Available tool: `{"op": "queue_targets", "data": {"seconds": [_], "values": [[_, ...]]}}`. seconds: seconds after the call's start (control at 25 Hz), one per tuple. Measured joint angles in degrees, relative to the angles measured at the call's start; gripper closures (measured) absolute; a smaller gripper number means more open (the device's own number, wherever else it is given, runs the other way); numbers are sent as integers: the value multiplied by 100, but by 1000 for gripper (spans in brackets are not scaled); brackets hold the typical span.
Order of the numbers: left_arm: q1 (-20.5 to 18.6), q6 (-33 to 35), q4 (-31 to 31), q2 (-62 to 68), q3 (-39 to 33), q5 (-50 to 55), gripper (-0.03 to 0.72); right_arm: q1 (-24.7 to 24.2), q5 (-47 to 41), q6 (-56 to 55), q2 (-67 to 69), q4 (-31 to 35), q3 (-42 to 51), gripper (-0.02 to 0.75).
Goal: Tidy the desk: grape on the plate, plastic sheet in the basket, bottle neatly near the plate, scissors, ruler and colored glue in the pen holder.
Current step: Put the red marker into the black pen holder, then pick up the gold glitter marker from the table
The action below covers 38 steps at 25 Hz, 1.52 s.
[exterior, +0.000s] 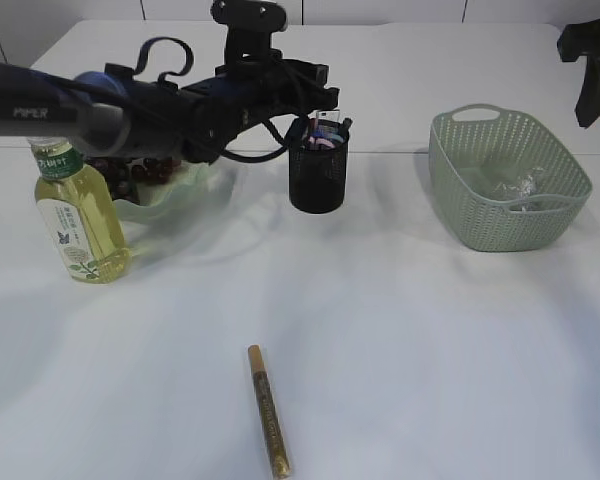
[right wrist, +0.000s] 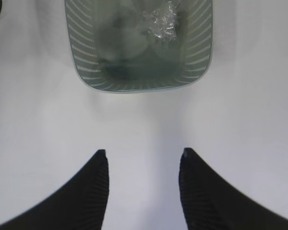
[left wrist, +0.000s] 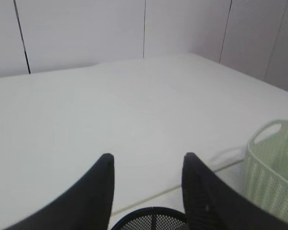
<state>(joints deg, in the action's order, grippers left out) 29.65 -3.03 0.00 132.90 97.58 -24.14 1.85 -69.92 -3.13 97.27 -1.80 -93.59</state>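
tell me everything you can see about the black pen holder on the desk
The pen holder is a round cup of black wire mesh, standing upright on the white table between the plate and the green basket, touching neither. Several items poke above its rim, showing red, pink and blue; what they are is hard to tell. The left gripper hangs open just over its mouth, holding nothing. Only its mesh rim shows in the left wrist view.

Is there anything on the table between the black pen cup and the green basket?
No. In the exterior view the stretch of white table between the pen holder and the basket is bare.
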Motion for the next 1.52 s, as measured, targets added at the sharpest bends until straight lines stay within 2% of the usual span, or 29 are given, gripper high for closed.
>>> {"op": "queue_targets", "data": {"seconds": [0.16, 0.56, 0.96, 1.24, 1.52], "values": [[0, 0, 0, -503, 0, 1348, 343, 0, 0, 0, 0, 0, 0, 354], [32, -24, -91, -1778, 0, 5681, 346, 0, -59, 0, 0, 0, 0, 354], [32, -458, -283, -2689, 0, 9173, 356, 0, -104, 0, 0, 0, 0, 354], [32, -563, -423, -2738, 0, 9461, 358, 0, -115, 0, 0, 91, 0, 354], [32, -574, -475, -3175, 0, 9492, 388, 94, -115, 0, 0, 940, 137, 354]]}}
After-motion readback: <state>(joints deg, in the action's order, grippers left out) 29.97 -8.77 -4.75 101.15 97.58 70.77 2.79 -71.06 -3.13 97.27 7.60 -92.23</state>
